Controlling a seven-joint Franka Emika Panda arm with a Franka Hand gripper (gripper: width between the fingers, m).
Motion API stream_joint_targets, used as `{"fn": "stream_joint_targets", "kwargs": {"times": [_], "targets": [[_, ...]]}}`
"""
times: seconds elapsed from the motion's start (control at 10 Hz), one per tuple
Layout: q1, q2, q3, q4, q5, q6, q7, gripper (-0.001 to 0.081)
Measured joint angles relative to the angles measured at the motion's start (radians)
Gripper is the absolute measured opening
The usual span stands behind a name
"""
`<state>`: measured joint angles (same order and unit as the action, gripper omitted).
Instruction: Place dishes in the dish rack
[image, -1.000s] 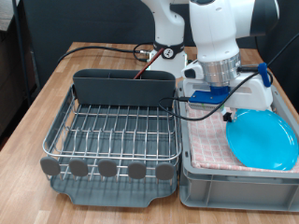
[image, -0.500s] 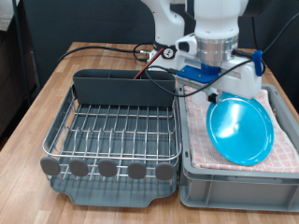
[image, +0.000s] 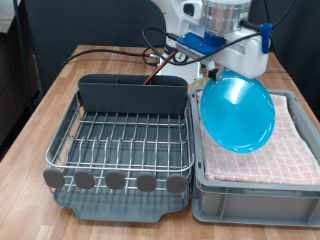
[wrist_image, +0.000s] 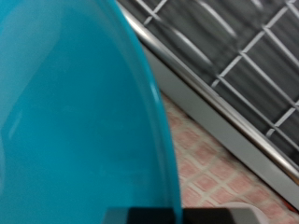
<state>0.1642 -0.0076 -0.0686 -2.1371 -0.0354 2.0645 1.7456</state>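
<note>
Nearest the exterior camera, at the bottom of that view, stand the front edge of the dark grey tray and the silver wire dish rack (image: 120, 140), whose grid of bars holds no dishes; at its far end sits the dark grey oblong caddy (image: 133, 93). Just beside the rack, on the exterior view's right, is the grey tub (image: 250, 190), lined with a pink checked cloth (image: 290, 140) whose surface shows to the right of and below the plate. Above this cloth the bright-blue plate (image: 236, 111) hangs clear of the tub, tilted nearly upright with its hollow face turned toward the camera and its left rim stopping short of the gap between tub and rack. The gripper (image: 222, 70) grasps the plate at its upper rim, its fingers closed narrowly on the edge, below the white arm (image: 225, 15) at the top of the view. Farther back, black cables (image: 110, 52) trail over the wooden table (image: 50, 95). The wrist view gives what the exterior view cannot: the plate (wrist_image: 75, 112) fills most of the frame as a smooth blue curve seen at very close range, with a dark fingertip (wrist_image: 140, 216) touching its rim, and beyond that rim lie the checked cloth (wrist_image: 215, 168), a pale edge of the tub, and the rack's wire grid (wrist_image: 243, 56). No spoon shows in either view.
</note>
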Motion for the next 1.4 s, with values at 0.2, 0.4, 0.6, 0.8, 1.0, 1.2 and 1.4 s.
{"fn": "stream_joint_targets", "kwargs": {"times": [0.2,0.4,0.6,0.8,1.0,1.2,1.4], "targets": [[-0.012,-0.022,-0.023,0.033,-0.001,-0.107,0.006,0.0018],[-0.016,-0.026,-0.026,0.036,-0.001,-0.123,0.005,0.0018],[-0.018,-0.026,-0.031,0.034,-0.010,-0.127,0.000,0.0018],[-0.032,-0.042,-0.058,0.020,-0.063,-0.141,-0.084,0.0018],[-0.053,-0.076,-0.091,-0.012,-0.144,-0.140,-0.240,0.0018],[-0.074,-0.110,-0.129,-0.054,-0.249,-0.074,-0.429,0.0018],[-0.096,-0.137,-0.175,-0.093,-0.329,0.045,-0.611,0.0018]]}}
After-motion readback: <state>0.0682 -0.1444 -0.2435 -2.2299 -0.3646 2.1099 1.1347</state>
